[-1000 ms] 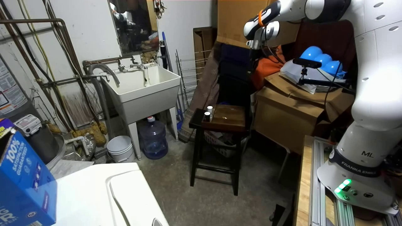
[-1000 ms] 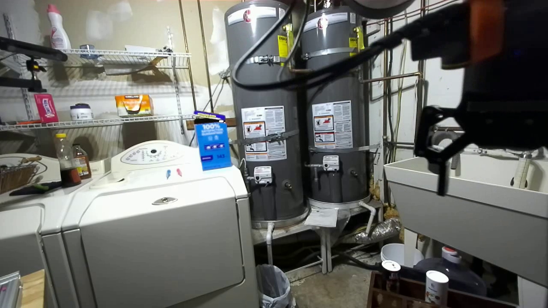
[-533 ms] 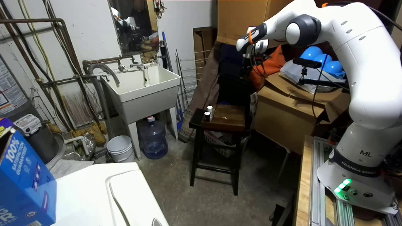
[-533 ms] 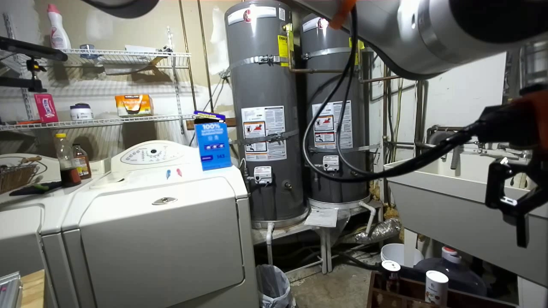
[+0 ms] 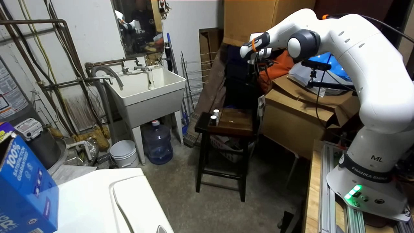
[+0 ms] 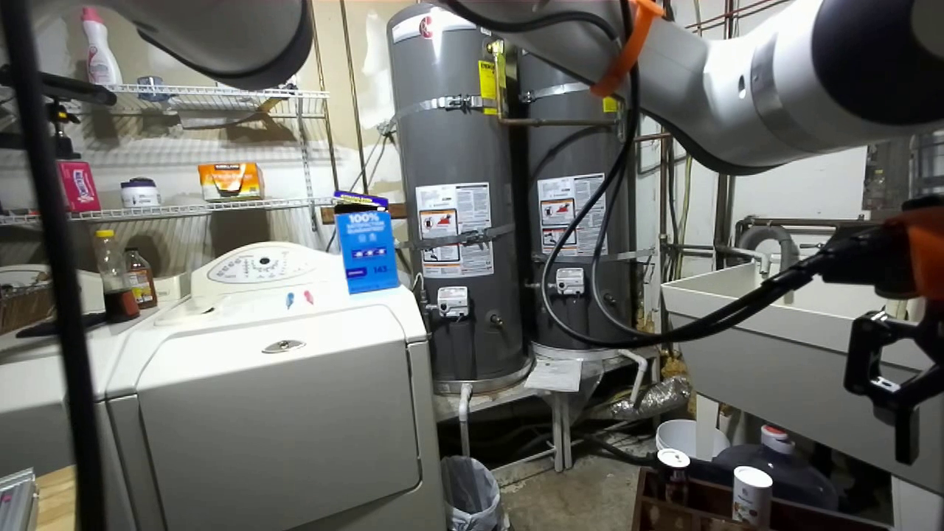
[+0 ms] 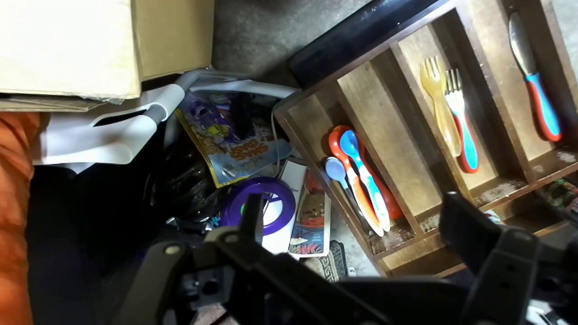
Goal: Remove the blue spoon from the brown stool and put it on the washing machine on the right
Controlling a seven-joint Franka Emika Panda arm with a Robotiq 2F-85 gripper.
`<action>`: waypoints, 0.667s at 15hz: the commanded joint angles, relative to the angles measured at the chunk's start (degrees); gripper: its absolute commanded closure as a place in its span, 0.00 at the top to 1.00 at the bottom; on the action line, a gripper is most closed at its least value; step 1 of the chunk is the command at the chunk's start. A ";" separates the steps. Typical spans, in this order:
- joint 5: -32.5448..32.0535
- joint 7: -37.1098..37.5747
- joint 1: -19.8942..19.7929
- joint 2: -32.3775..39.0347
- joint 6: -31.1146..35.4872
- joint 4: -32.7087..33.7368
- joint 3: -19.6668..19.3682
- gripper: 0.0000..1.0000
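The Robotiq gripper hangs well above the compartmented wooden cutlery tray, its jaws spread wide apart. The tray rests on the dark brown wooden stool. In the wrist view a bright blue spoon with a blue-and-white handle lies in one of the tray's side compartments, partly over an orange-red spoon, and a slim periwinkle-blue spoon lies beside them along the outer wall; I cannot tell which of the two blue ones is the one the task means. A tan fork and a metal-tined fork with a red-and-blue handle lie side by side in another compartment, and a table knife lies in the compartment next to theirs. Two white-capped shakers stand upright at one end of the tray. In both exterior views a blue printed box stands on the white washing machine, which in an exterior view sits just beside a second white appliance. The utility sink stands near the stool, with a water jug beneath it
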 commanded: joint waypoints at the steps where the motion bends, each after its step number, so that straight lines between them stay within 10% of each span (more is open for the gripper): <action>1: 0.00 0.02 0.00 0.00 -0.13 0.09 -0.03 1.00; 10: 1.22 -2.78 -4.95 14.85 -4.14 17.66 8.31 1.00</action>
